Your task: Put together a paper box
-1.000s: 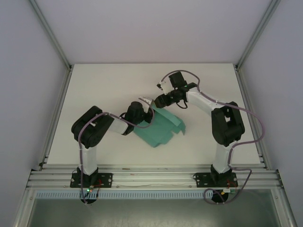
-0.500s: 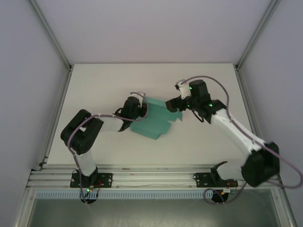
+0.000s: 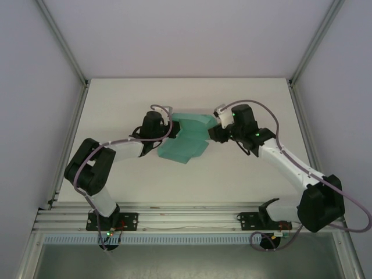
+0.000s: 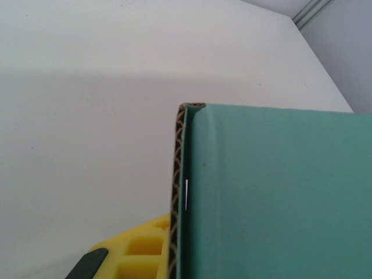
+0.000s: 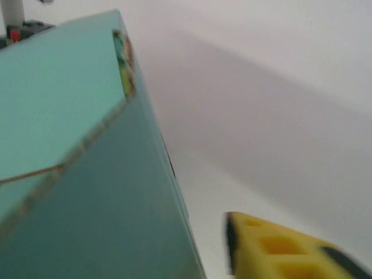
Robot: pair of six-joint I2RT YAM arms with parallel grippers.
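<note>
The paper box is a teal-green card piece, partly folded, held up above mid-table between both grippers. My left gripper is shut on its left edge. In the left wrist view, one yellow finger presses against the corrugated edge of the paper box, and the other finger is hidden behind the card. My right gripper is at the card's right edge. In the blurred right wrist view, its visible yellow finger stands clear of the paper box, with bare table between them. The other finger is hidden.
The white table is ringed by an aluminium frame, with posts at the far corners and a rail along the near edge. Grey walls rise on the left, right and far sides. Both arms reach in towards the middle.
The left gripper has carried the card farther away and slightly left. The right arm has raised its gripper, which is now at the card's right edge.
</note>
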